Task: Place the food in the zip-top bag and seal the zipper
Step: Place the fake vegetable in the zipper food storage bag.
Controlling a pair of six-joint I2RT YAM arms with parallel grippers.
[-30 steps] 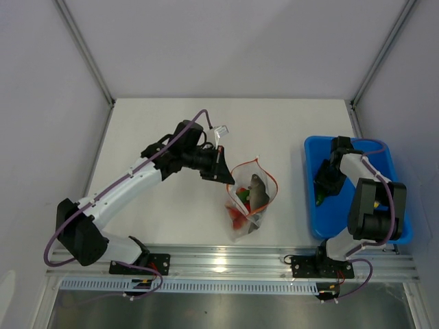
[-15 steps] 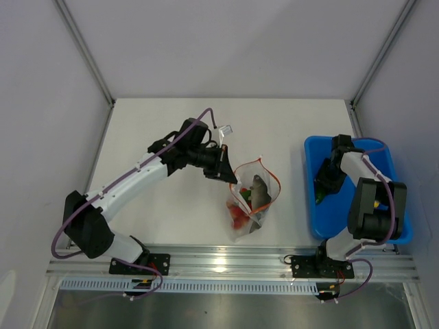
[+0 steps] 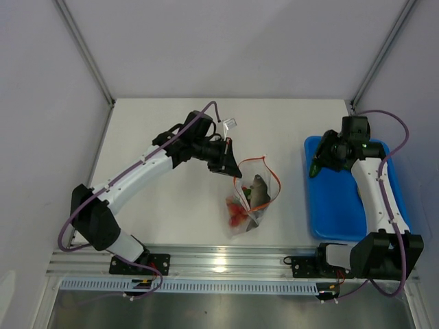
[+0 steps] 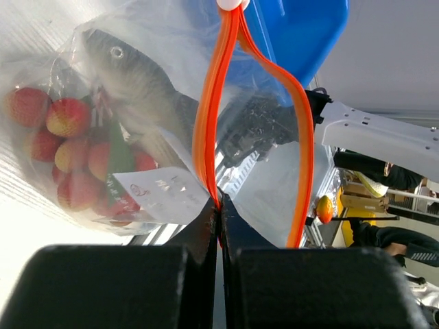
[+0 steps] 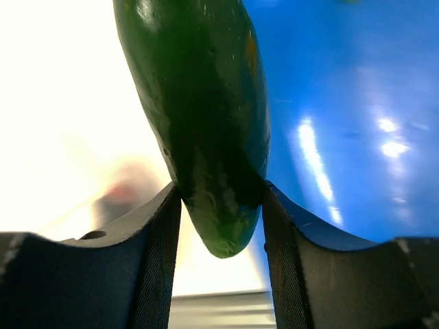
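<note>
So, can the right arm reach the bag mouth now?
Probably yes: the left tool holds the zipper, bag gaping, and nothing stands between it and the right tool gripping the green cucumber.

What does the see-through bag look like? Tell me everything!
The zip-top bag is clear, crinkly plastic with an orange-red zipper strip round its mouth, which gapes open in a loop. The left gripper is shut on that strip at one edge. The bag's bottom rests on the white table. Inside sit red-and-yellow round fruits, a grey toy fish and a white label.
</note>
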